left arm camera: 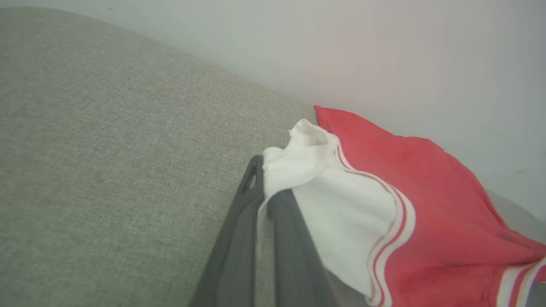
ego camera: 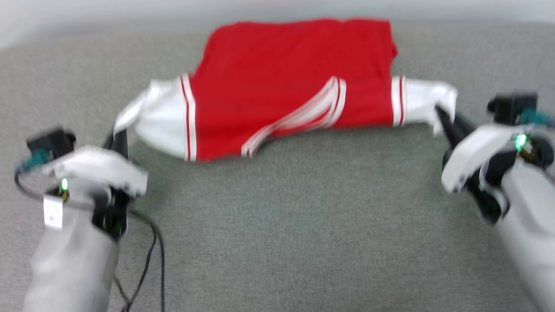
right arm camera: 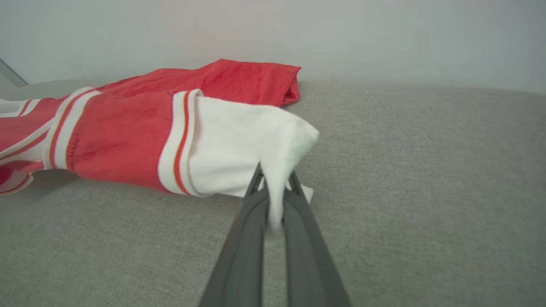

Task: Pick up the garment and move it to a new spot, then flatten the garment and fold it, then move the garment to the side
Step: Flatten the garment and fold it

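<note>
Firstly, grey woven surface [ego camera: 277, 225]: broad and flat, bearing the whole job; bare stretch on the robot's side, probably room enough for the fold.
Pale wall [right arm camera: 384, 38]: directly behind the surface's far edge; a limit on any push away from the robot.
Garment [ego camera: 282, 82]: bright red, at the far middle of the surface, far hem close to the wall; body resting on the cloth, both ends raised a little and drawn apart sideways, most likely to pull out slack for flattening.
Left white cuff [ego camera: 160, 117]: drawn out toward the robot's left, bunched at the tip where pinched.
Right white cuff [ego camera: 422, 99]: drawn out to the right, corner pulled to a point at the pinch.
Double white stripe trim [ego camera: 299, 117]: slanting across the red front, wavy; a sign of wrinkles not yet smoothed.
Left gripper [ego camera: 120, 138]: closed almost together on the end of the left white cuff, a thin fold of white cloth caught between.
Right gripper [ego camera: 441, 115]: clamped tight on the corner of the right white cuff, white cloth trapped between the pads.
Black cable [ego camera: 151, 251]: looping down from the left forearm, well apart from the garment.
Stage, as judged: flattening in hand, fold not begun.
Risk, as judged: soft knit apt to slip from such small corner pinches under a harder pull.
</note>
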